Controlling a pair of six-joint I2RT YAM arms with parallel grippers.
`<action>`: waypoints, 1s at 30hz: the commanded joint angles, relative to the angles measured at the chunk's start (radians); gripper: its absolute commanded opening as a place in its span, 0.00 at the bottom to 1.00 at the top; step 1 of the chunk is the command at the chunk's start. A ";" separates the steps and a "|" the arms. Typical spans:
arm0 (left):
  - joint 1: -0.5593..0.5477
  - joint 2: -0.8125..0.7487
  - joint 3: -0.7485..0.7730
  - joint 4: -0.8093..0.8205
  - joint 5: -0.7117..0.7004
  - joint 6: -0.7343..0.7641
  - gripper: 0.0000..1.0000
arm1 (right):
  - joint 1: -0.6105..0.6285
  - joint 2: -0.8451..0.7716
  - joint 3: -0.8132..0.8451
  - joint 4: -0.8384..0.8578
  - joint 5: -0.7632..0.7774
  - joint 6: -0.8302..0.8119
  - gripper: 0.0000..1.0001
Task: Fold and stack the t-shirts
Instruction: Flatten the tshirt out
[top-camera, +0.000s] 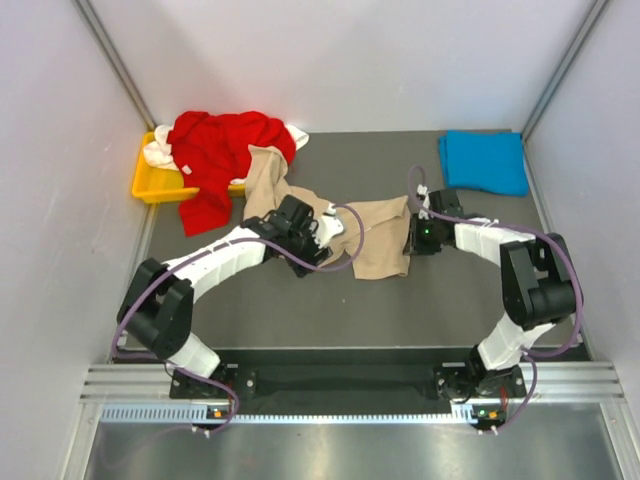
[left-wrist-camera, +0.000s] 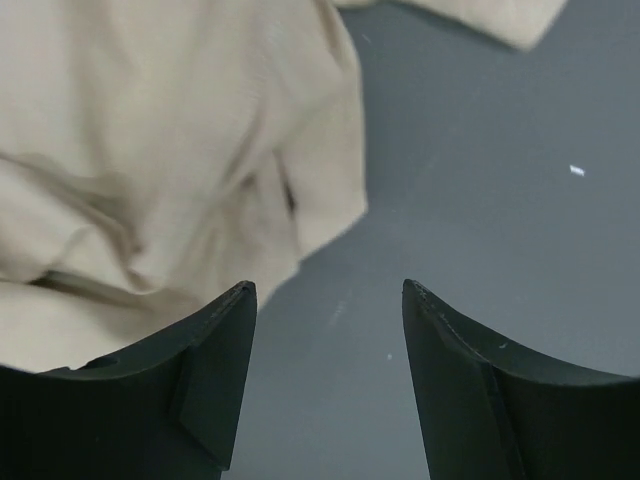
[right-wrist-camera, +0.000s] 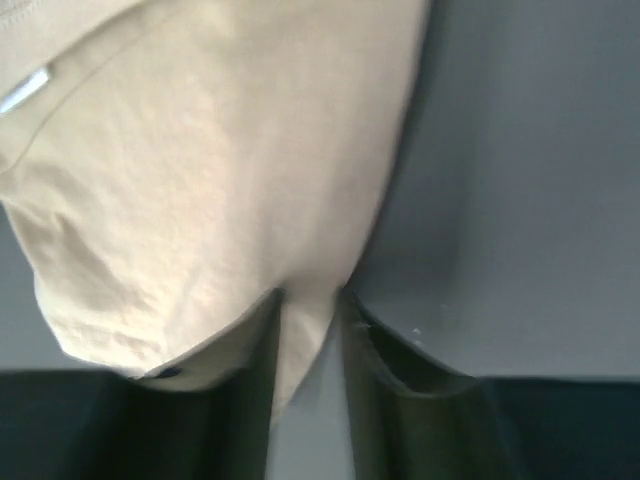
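Left fingers (left-wrist-camera: 215, 370) stood apart, empty, beside the beige t-shirt (left-wrist-camera: 150, 150); right fingers (right-wrist-camera: 400, 400) pinched its fold; shirt edges cropped.

From above, we see only slivers of the white t-shirt (top-camera: 157, 152) beneath the red t-shirt (top-camera: 225, 140), which also covers most of the yellow tray (top-camera: 148, 186). The left arm (top-camera: 225, 255) hides the middle of the beige t-shirt (top-camera: 380, 240). In the right wrist view the cloth is blurred, and we cannot make out whether the right pincer (right-wrist-camera: 310, 305) truly grips the fold.
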 joint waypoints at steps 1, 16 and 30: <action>-0.058 -0.012 -0.040 0.037 -0.074 0.021 0.66 | 0.007 0.015 0.001 0.060 -0.056 0.020 0.20; -0.147 0.175 -0.109 0.411 -0.368 -0.062 0.60 | -0.057 -0.345 -0.022 -0.059 -0.062 0.028 0.00; -0.121 -0.240 0.134 -0.115 -0.326 0.048 0.00 | -0.051 -0.615 0.272 -0.280 -0.103 -0.017 0.00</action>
